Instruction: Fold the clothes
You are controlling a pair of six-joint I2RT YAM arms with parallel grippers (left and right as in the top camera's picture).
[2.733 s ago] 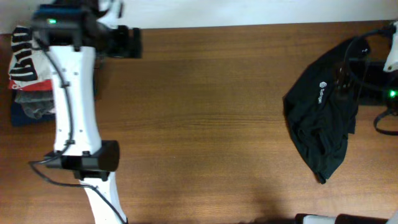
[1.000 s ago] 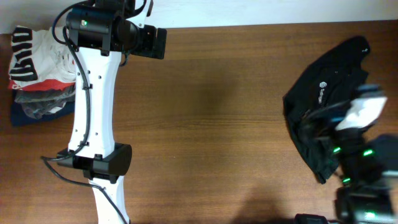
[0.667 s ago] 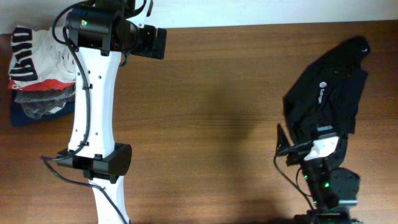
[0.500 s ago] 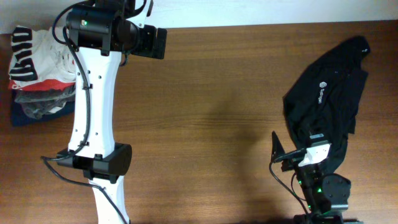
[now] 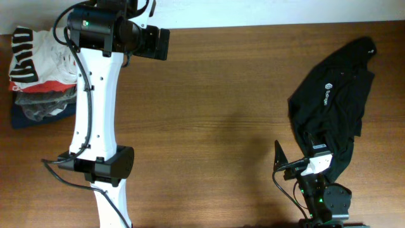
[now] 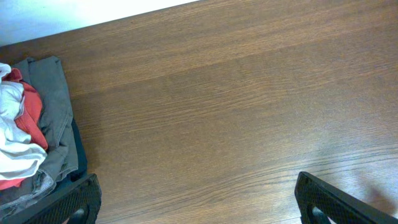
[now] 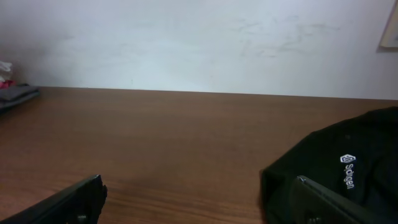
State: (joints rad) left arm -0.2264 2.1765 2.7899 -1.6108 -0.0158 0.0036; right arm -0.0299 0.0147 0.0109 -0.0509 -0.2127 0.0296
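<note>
The black garment (image 5: 332, 101) with a small white logo lies crumpled at the table's right side; it also fills the lower right of the right wrist view (image 7: 348, 168). My right gripper (image 5: 299, 153) (image 7: 199, 208) is open and low at the garment's near edge, with one finger (image 7: 339, 202) in front of the cloth and nothing between the jaws. My left gripper (image 5: 155, 43) (image 6: 202, 208) hangs open over bare wood at the back left. White cloth (image 6: 15, 134) lies bunched with red cloth on a pile to its left.
At the far left edge a pile (image 5: 35, 76) holds a white garment with dark letters (image 5: 22, 50) over grey (image 6: 53, 106) and navy folded garments. The wooden table (image 5: 215, 114) ends at a white wall behind. The left arm's white links (image 5: 92, 120) stretch from the front edge.
The right arm has dropped off the black garment toward the table's front edge, gripper still open. The left arm shifted right earlier and has held still for the last second.
</note>
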